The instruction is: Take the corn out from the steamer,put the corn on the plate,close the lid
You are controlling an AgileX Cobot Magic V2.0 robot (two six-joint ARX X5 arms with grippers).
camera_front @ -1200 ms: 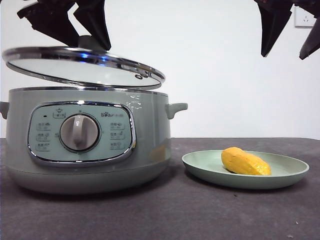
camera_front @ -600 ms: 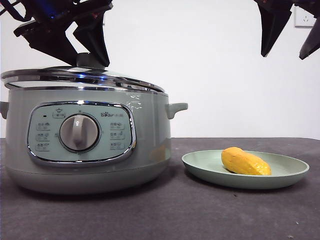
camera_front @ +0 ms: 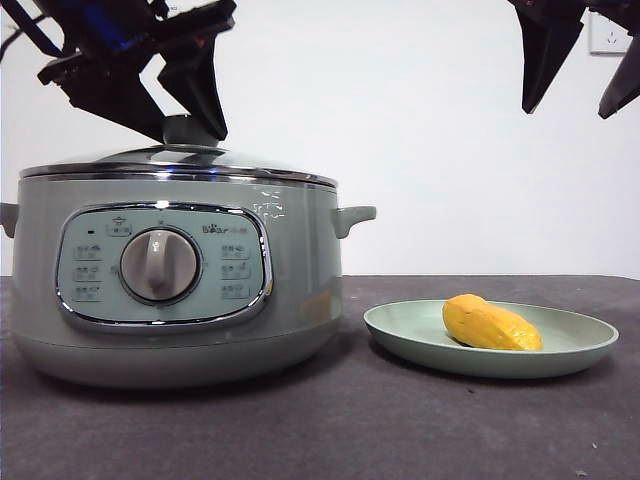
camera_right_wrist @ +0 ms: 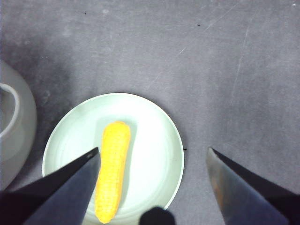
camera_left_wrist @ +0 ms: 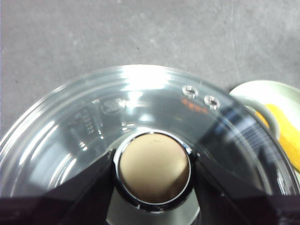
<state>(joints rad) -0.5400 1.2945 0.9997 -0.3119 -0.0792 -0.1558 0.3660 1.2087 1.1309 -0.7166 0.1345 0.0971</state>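
Observation:
The steamer (camera_front: 160, 300) stands at the left with the glass lid (camera_front: 180, 160) lying flat on its chrome rim. My left gripper (camera_front: 185, 115) comes down from above and is shut on the lid's grey-green knob (camera_front: 188, 130). In the left wrist view the jaws press both sides of the knob (camera_left_wrist: 153, 168) over the lid (camera_left_wrist: 93, 122). The corn (camera_front: 490, 323) lies on the pale green plate (camera_front: 585, 352) at the right. My right gripper (camera_front: 585, 70) hangs open and empty high above the plate (camera_right_wrist: 154, 136) and the corn (camera_right_wrist: 112, 168).
The steamer's side handle (camera_front: 352, 215) points towards the plate and also shows in the right wrist view (camera_right_wrist: 11, 117). A wall socket (camera_front: 608, 35) is at the top right. The dark table (camera_front: 350, 430) runs in front of both things.
The left gripper has lowered the lid from a tilted hold above the pot until it lies flat on the rim. The right gripper, corn and plate have not moved.

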